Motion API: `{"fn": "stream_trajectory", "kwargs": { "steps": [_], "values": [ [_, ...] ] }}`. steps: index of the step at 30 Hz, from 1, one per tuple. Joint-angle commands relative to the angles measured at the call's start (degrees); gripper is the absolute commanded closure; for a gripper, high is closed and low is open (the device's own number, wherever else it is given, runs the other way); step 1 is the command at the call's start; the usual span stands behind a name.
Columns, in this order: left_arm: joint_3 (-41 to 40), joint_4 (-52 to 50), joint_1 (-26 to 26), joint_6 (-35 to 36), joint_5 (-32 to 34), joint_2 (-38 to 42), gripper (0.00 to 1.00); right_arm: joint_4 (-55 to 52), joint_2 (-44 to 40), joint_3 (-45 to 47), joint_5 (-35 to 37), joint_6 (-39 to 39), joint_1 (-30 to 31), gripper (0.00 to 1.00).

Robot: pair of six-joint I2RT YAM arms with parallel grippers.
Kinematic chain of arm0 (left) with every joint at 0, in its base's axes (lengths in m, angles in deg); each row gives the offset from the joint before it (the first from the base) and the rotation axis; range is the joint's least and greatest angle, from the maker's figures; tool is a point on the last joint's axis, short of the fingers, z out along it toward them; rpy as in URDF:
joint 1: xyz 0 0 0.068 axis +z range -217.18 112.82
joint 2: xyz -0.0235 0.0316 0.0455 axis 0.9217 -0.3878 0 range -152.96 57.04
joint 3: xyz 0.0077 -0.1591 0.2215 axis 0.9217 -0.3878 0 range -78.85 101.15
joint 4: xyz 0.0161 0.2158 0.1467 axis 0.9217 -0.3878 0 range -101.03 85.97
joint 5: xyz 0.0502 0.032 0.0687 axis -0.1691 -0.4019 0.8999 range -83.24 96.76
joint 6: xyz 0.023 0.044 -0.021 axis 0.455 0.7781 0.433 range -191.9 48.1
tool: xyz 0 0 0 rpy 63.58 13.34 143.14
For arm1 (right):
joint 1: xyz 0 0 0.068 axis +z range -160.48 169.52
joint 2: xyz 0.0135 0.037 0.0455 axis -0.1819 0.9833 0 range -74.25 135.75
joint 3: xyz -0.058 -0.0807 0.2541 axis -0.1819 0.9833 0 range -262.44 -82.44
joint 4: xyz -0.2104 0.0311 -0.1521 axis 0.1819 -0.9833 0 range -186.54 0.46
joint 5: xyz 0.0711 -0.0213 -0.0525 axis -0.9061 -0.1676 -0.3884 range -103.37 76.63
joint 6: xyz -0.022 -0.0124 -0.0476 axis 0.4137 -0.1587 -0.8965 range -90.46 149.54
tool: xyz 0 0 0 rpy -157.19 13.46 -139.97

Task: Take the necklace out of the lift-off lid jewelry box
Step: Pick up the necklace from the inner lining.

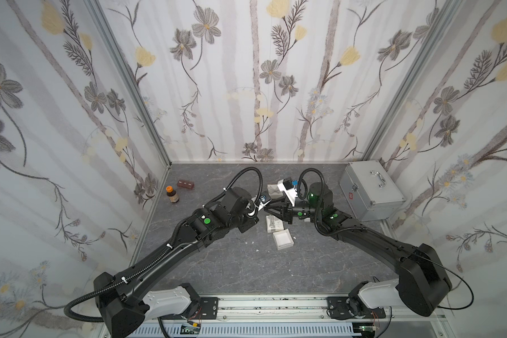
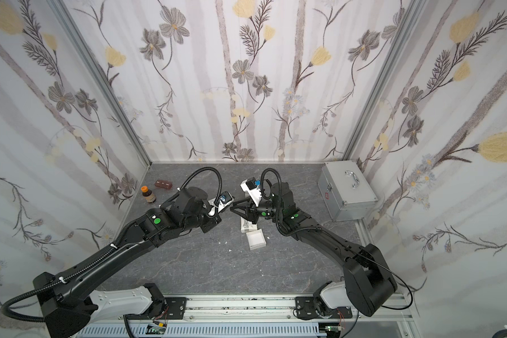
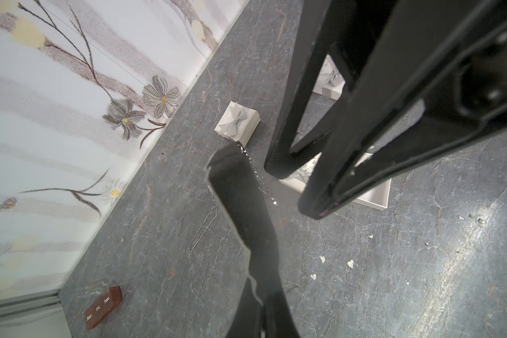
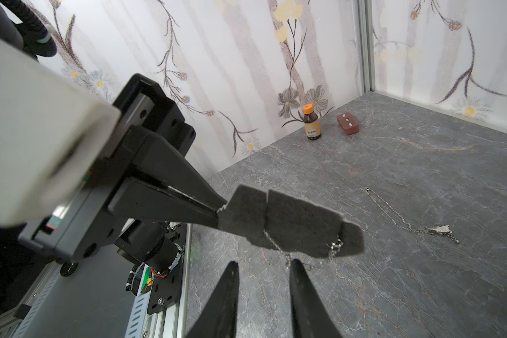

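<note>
foam insert (image 4: 290,222) out of jewelry box (image 1: 283,239), clamped in left gripper (image 4: 218,211); necklace (image 4: 271,241) still on it, above narrowly open right gripper (image 4: 264,264).

Both top views look steeply down from high on the robot's side, facing the back wall (image 1: 261,87), and take in the whole bench (image 1: 246,269). Each wrist camera rides close above the bench, tilted down; both catch the foam pad (image 3: 240,202), from opposite sides, and the brown box (image 3: 103,307).
</note>
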Motion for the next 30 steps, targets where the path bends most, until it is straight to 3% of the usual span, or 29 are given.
{"fn": "stream_trajectory", "kwargs": {
  "steps": [1,20,30],
  "values": [
    [-0.37,2.11,-0.01,0.98,-0.99,0.78,1.0,0.17,0.68,-1.09,0.52,-2.0,0.3,0.72],
    [-1.03,2.85,-0.1,1.29,-1.35,2.24,1.0,-0.26,4.19,-3.17,1.08,-3.36,1.1,0.78],
    [-1.45,3.25,-0.13,1.44,-0.49,2.66,1.0,-0.21,4.65,-3.78,1.69,-3.25,1.42,0.86]
  ]
}}
